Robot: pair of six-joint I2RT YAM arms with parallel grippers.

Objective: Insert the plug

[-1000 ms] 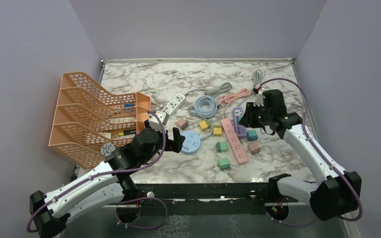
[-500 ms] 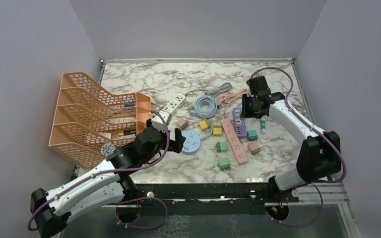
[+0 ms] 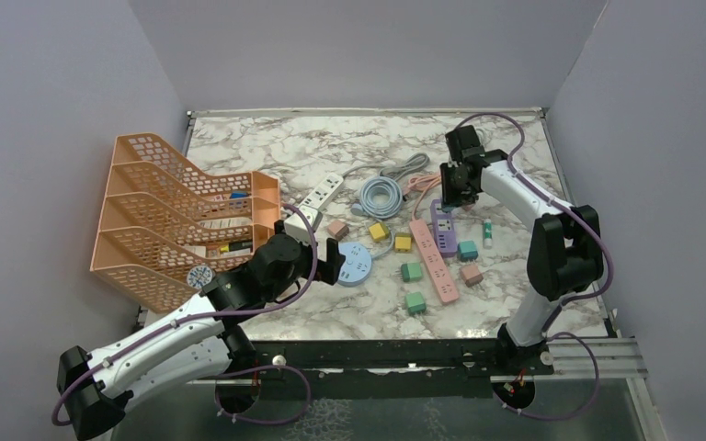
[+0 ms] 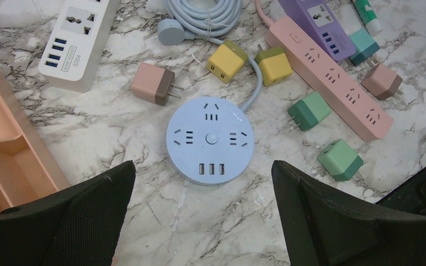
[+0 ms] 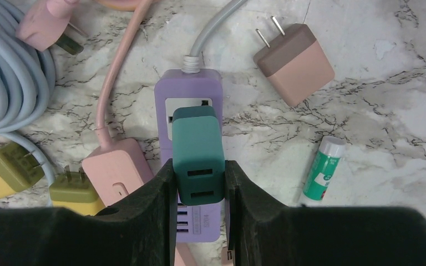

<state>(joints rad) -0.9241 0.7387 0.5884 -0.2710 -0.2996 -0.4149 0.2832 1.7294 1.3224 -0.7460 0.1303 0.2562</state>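
Teal plug [image 5: 198,155] — clamped in right jaws, over purple strip [image 5: 188,88].

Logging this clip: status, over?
Left gripper open over round blue socket. Right gripper shut on teal plug, over purple strip; seating unclear. Nothing blocking.

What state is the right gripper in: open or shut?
Shut: the right gripper clamps the teal plug from both sides, over the purple power strip. Whether the prongs are seated, cannot tell.

Marble table [image 3: 267,147]: orange rack [image 3: 161,216] left; white strip [image 3: 321,192], pink strip [image 3: 433,260], purple strip [image 3: 445,234], round socket [image 3: 353,263], cable coil [image 3: 380,195], plugs [image 3: 415,301] mid; tube [image 3: 487,232], maybe glue, right.
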